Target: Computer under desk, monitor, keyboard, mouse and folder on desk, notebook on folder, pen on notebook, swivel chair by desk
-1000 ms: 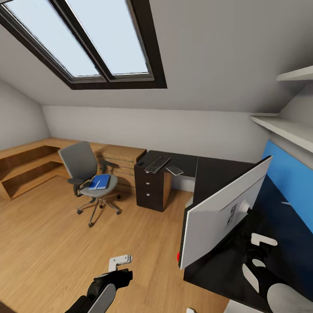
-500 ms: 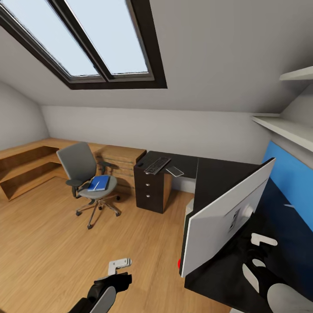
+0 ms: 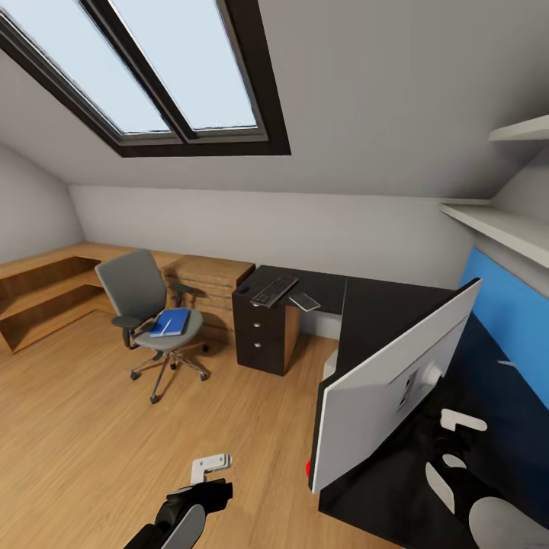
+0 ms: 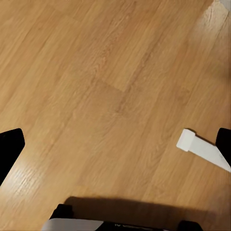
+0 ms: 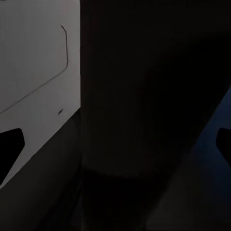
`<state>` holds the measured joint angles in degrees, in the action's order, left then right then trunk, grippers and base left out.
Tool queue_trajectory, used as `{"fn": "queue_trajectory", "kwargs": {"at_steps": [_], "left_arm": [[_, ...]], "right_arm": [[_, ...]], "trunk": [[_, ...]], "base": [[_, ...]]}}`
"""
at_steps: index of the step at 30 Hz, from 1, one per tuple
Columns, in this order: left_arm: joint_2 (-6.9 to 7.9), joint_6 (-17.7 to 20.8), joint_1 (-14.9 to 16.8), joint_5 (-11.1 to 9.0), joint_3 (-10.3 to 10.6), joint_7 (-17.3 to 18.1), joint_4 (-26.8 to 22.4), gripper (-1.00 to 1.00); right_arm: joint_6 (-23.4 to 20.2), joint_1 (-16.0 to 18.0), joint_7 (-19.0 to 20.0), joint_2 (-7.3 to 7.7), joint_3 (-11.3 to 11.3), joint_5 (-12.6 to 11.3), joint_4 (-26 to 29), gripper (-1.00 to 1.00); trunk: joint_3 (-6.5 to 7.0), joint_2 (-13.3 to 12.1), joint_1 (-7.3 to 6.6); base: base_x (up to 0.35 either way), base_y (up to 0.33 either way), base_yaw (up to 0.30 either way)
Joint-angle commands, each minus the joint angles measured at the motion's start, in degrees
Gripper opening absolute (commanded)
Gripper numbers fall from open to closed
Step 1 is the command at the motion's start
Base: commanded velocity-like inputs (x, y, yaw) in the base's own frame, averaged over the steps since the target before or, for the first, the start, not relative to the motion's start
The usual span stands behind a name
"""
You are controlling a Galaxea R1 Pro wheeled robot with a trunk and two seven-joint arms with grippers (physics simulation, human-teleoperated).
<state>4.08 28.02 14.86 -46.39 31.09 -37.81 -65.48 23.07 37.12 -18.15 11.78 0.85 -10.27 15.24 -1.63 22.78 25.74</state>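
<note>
- desk [image 3: 381, 301], L-shaped, glossy black top, blue back panel at the right edge; drawer unit with silver knobs under its far end; stands against the far and right walls
- low light-wood cabinet [image 3: 46, 278] with shelves along the left wall, running to the desk's far end
- monitor [image 3: 389, 385] on the near part of the desk, silver-white back toward the camera, tilted, its lower corner with a red dot at the desk's front edge; pale back panel also in right wrist view [image 5: 33, 72], close to the fingers
- swivel chair [image 3: 149, 305], grey, black armrests, chrome star base, on the wood floor [image 3: 91, 435] well apart from the desk's near part, just beside the cabinet
- computer [image 3: 329, 368]; only a pale sliver seen under the desk behind the monitor edge
- folder [image 3: 171, 322], bright blue, flat on the chair seat
- keyboard [image 3: 274, 290] on the far desk end above the drawers, angled; a small flat grey item lies just beside it, too small to identify
- right gripper [image 3: 456, 441] behind the monitor over the desk top; fingers spread, holding nothing
- left gripper [image 3: 207, 476] low over bare floor, away from all objects; fingers apart in left wrist view [image 4: 115, 144], released, empty
</note>
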Motion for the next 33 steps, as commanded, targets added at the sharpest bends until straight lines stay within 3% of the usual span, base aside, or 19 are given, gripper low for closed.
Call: {"fn": "queue_trajectory", "kwargs": {"at_steps": [1,11,12,33], "left_arm": [[0.06,0.04,0.08,-0.45,0.19,-0.51,-0.09,1.00],[0.05,0.02,0.08,-0.50,0.20,-0.51,-0.01,1.00],[0.05,0.02,0.08,-0.53,0.20,-0.51,0.00,1.00],[0.05,0.02,0.08,-0.54,0.20,-0.51,0.00,1.00]], "right_arm": [[0.31,0.06,0.13,-0.01,0.03,-0.43,0.00,1.00],[0.37,0.07,0.13,0.00,0.05,-0.45,0.05,1.00],[0.31,0.12,0.13,0.00,0.07,-0.45,0.05,-1.00],[0.31,0.14,0.13,0.05,0.12,-0.54,0.14,-1.00]], "trunk": [[-0.14,0.14,0.04],[-0.14,0.14,0.04],[-0.14,0.14,0.04],[-0.14,0.14,0.04]], "base": [[0.013,-0.015,0.000],[0.003,-0.003,0.000],[0.000,0.000,0.000],[0.000,0.000,0.000]]}}
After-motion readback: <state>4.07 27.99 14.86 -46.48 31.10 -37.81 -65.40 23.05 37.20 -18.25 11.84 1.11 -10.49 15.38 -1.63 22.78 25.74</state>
